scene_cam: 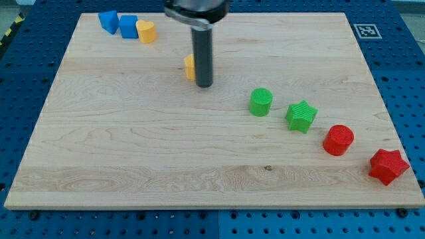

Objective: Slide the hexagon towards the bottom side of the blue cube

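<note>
A yellow block, the hexagon (pixel 189 67), lies at the view's top middle, half hidden behind my rod. My tip (pixel 204 85) rests on the board right against its right side. The blue cube (pixel 129 26) sits at the view's top left, well to the left of and above the hexagon. A second blue block (pixel 108 20) touches the cube's left side and a yellow block (pixel 146 31) touches its right side.
A green cylinder (pixel 261 101), a green star (pixel 301 116), a red cylinder (pixel 339 140) and a red star (pixel 388 166) run in a diagonal line towards the view's bottom right. The wooden board (pixel 133 153) ends at blue perforated table all around.
</note>
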